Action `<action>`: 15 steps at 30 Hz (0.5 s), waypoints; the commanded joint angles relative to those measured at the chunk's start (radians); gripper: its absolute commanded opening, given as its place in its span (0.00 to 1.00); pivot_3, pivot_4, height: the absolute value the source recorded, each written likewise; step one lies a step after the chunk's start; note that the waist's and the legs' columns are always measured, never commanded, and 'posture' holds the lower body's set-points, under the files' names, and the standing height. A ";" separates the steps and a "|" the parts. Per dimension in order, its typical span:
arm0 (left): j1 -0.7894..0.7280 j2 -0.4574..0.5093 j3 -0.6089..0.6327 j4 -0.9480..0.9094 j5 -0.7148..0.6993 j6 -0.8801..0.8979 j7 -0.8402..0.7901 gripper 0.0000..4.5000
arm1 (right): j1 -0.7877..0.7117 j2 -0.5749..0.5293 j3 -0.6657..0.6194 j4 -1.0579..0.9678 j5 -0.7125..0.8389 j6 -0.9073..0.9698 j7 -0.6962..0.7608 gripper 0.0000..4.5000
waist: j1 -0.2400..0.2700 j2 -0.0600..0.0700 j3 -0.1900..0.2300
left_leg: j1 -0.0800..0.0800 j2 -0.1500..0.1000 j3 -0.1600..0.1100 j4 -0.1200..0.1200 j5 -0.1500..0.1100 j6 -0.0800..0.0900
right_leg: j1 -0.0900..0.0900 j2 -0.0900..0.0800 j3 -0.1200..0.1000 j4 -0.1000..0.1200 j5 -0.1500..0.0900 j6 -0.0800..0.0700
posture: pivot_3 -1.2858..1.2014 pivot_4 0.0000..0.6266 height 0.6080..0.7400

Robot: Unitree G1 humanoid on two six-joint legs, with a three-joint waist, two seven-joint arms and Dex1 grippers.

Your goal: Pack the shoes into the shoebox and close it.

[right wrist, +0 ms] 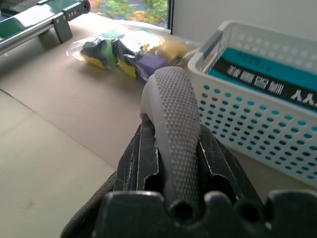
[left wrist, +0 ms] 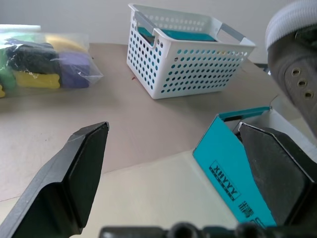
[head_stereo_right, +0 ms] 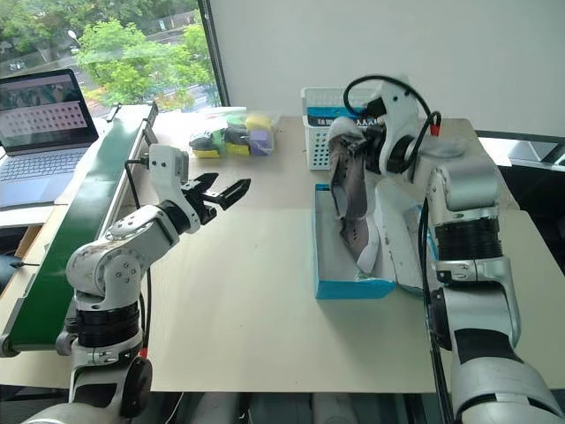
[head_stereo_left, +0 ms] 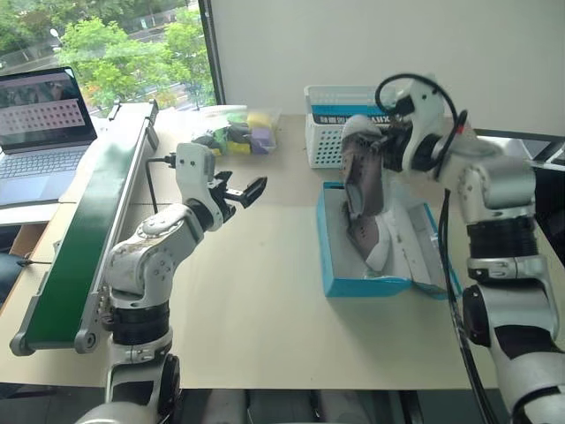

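Observation:
My right gripper (head_stereo_left: 381, 147) is shut on one grey-beige shoe (head_stereo_left: 360, 177), which hangs toe-down over the open blue shoebox (head_stereo_left: 366, 287). In the right wrist view the shoe's dotted sole (right wrist: 171, 99) sits clamped between the black fingers (right wrist: 133, 158). The other shoe (head_stereo_left: 371, 240) lies inside the white-lined box. The lid (head_stereo_left: 425, 252) lies folded open on the box's right. My left gripper (head_stereo_left: 238, 188) hovers open and empty over the table, well left of the box. The left wrist view shows its spread fingers (left wrist: 79, 168) and the box's corner (left wrist: 233, 168) printed XHYYY.
A white lattice basket (head_stereo_left: 328, 132) holding a blue-and-black box stands behind the shoebox. A clear bag of coloured toys (head_stereo_left: 237, 132) lies at the back. A green conveyor (head_stereo_left: 88, 230) runs along the table's left side, with a laptop (head_stereo_left: 40, 132) beyond it.

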 commanded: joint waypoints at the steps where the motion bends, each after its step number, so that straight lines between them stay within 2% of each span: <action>1: -0.025 0.003 0.021 -0.011 -0.012 -0.014 0.009 1.00 | 0.054 0.014 -0.073 0.011 0.020 0.004 -0.029 0.08 | 0.001 0.000 0.000 | 0.000 0.000 0.000 0.000 0.000 0.000 | 0.000 0.000 0.000 0.000 0.000 0.000 | 0.52 0.24 1.00; 10: -0.012 0.037 -0.006 -0.023 -0.001 -0.015 -0.014 1.00 | 0.137 0.027 -0.069 0.014 0.001 0.037 -0.028 0.08 | -0.002 0.000 0.000 | 0.000 0.000 0.000 0.000 0.000 0.000 | 0.000 0.000 0.000 0.001 0.000 0.000 | 0.52 0.24 1.00; 15: -0.004 0.056 -0.017 -0.033 -0.005 -0.011 -0.037 1.00 | 0.181 -0.002 0.026 -0.069 -0.022 0.105 0.030 0.08 | 0.000 0.000 0.000 | 0.000 0.000 0.000 0.000 0.000 0.000 | 0.000 0.000 0.000 0.000 0.000 0.000 | 0.52 0.24 1.00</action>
